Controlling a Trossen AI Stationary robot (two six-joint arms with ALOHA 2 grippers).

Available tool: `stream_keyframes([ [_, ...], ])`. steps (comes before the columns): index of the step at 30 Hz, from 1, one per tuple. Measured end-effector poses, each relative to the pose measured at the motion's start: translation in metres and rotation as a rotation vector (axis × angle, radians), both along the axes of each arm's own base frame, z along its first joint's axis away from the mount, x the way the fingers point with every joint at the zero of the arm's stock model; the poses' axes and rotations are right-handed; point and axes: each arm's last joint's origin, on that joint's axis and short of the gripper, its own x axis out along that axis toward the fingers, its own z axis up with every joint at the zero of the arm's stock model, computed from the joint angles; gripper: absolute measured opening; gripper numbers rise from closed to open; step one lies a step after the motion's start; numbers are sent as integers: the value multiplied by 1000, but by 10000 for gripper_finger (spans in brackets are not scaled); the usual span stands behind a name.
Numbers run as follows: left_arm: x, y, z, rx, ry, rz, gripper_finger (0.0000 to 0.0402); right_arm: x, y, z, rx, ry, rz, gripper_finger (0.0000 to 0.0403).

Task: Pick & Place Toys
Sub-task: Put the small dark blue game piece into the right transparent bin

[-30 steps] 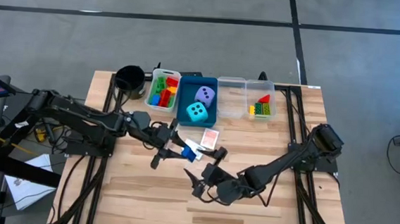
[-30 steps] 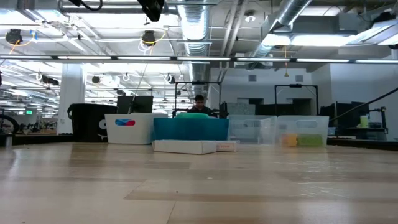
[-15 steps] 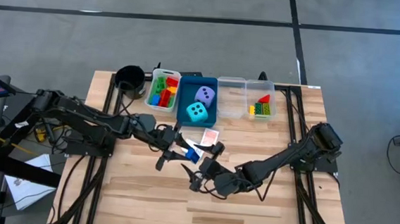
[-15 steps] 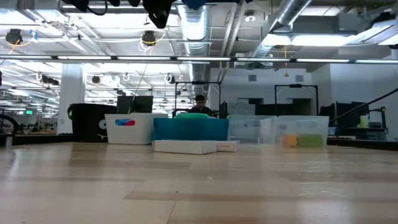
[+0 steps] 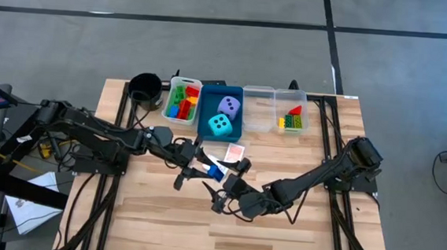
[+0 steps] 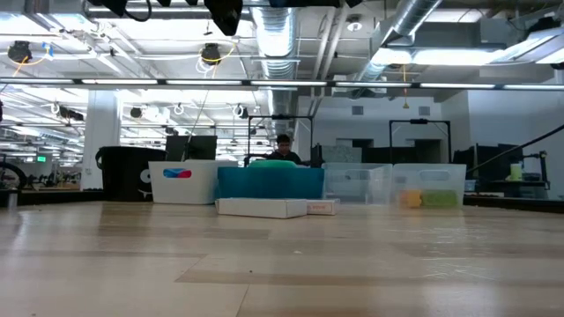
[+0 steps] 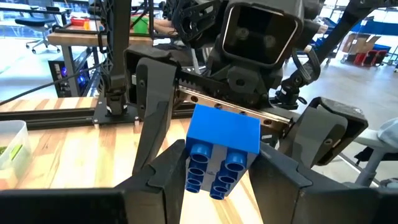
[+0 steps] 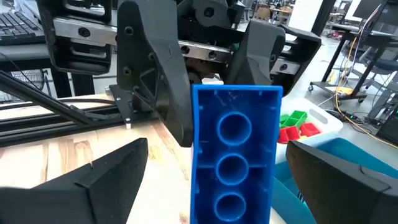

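High view: left gripper (image 5: 204, 171) clamps blue brick (image 5: 211, 171) mid-table, facing wide-spread right gripper (image 5: 227, 190).

Wooden table (image 5: 280, 223), light planks, carrying along its far edge: black cup (image 5: 144, 85); white tray (image 5: 182, 101); blue tray (image 5: 221, 113); two clear trays (image 5: 258, 108), all sitting side by side, beyond the left gripper (image 5: 197, 169). One red-patterned card pack (image 5: 236, 153) is lying flat just beyond that gripper, near the blue tray.
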Motion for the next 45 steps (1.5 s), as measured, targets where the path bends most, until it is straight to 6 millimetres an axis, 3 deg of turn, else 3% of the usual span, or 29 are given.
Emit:
stream_keyframes([
  [9, -3, 0, 2, 1, 6, -1, 141, 0, 0, -2, -6, 12, 0, 375],
  [13, -6, -1, 7, -2, -10, -6, 141, -1, 0, -2, -9, 18, 0, 357],
  [29, -9, -2, 4, 12, 40, -4, 141, 0, -2, -3, -8, 27, 0, 137],
  [34, -9, -2, 4, 8, 39, -9, 159, 0, -2, -3, -10, 28, 1, 135],
  [42, -8, 1, 5, 16, 24, 102, 219, 1, -4, -4, 2, 24, -15, 165],
  [45, -8, 2, 5, 19, 25, 113, 242, 0, -3, -4, -1, 27, -16, 158],
])
